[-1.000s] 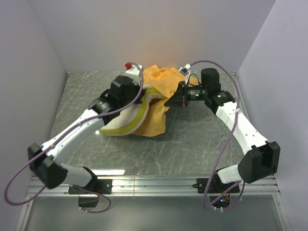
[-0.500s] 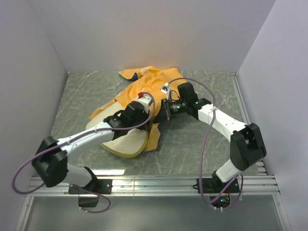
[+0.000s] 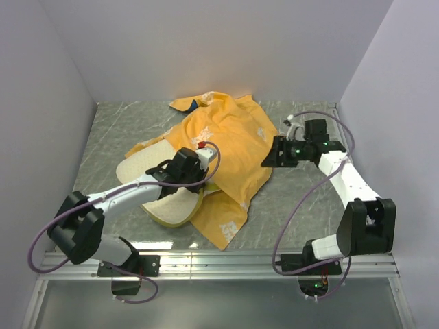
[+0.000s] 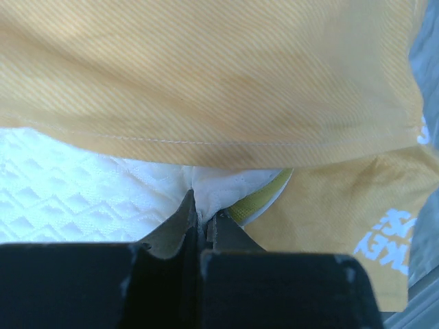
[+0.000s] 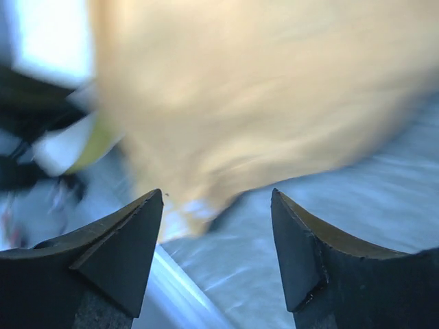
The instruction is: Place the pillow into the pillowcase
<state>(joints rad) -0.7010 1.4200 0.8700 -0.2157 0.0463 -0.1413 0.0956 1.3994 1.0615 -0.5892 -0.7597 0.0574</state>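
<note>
The pillowcase [image 3: 230, 140] lies spread orange-yellow side up across the middle of the table, a little blue showing at its far edge. The cream pillow [image 3: 168, 205] with its yellow-green band sticks out from under the cloth's left side. My left gripper [image 3: 204, 182] is shut on the pillow's edge right at the pillowcase hem; the left wrist view shows the fingers [image 4: 185, 216] pinching white quilted pillow [image 4: 82, 185] below the pillowcase [image 4: 206, 75]. My right gripper [image 3: 266, 157] stands open just off the cloth's right edge, with nothing between its fingertips [image 5: 147, 212]; the blurred pillowcase [image 5: 260, 89] lies ahead.
Grey marbled table top [image 3: 302, 199] runs between plain walls on three sides. A metal rail [image 3: 226, 260] lines the near edge by the arm bases. The left arm's link lies low over the pillow's near-left part.
The right gripper has opened, let go of the pillowcase and pulled back to the right. The cloth has dropped and spread flatter over the pillow. The left gripper keeps its grip, now much lower.
</note>
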